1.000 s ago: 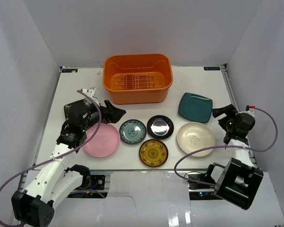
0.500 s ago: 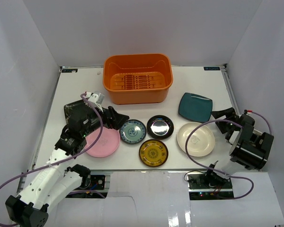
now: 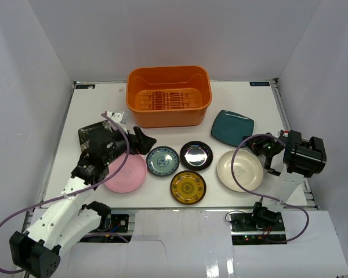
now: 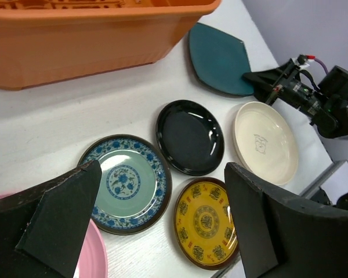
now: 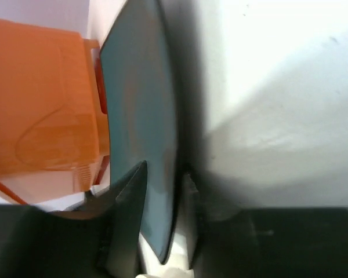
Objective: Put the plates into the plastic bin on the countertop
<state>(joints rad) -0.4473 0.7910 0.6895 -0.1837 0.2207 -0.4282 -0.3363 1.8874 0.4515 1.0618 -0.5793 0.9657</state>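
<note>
The orange plastic bin (image 3: 168,95) stands at the back of the white countertop (image 3: 104,110). In front lie the teal plate (image 3: 231,127), cream plate (image 3: 239,170), black plate (image 3: 196,155), blue-patterned plate (image 3: 162,160), yellow plate (image 3: 188,187) and pink plate (image 3: 126,172). A dark floral plate (image 3: 86,134) shows partly under the left arm. My right gripper (image 3: 249,139) is shut on the teal plate's near right edge; in its wrist view the teal plate (image 5: 139,116) sits between the fingers (image 5: 127,214). My left gripper (image 3: 140,142) hangs open and holds nothing, over the blue-patterned plate (image 4: 127,182).
White walls close in the left, back and right sides. Metal rails run along the countertop's side edges (image 3: 281,110). The bin's near wall (image 4: 93,40) rises just beyond the left gripper. Cables loop off both arms near the front edge.
My right arm swung in and its gripper came left onto the teal plate's edge, closing on it; the plate shifted slightly left. The left gripper edged right, still open.
</note>
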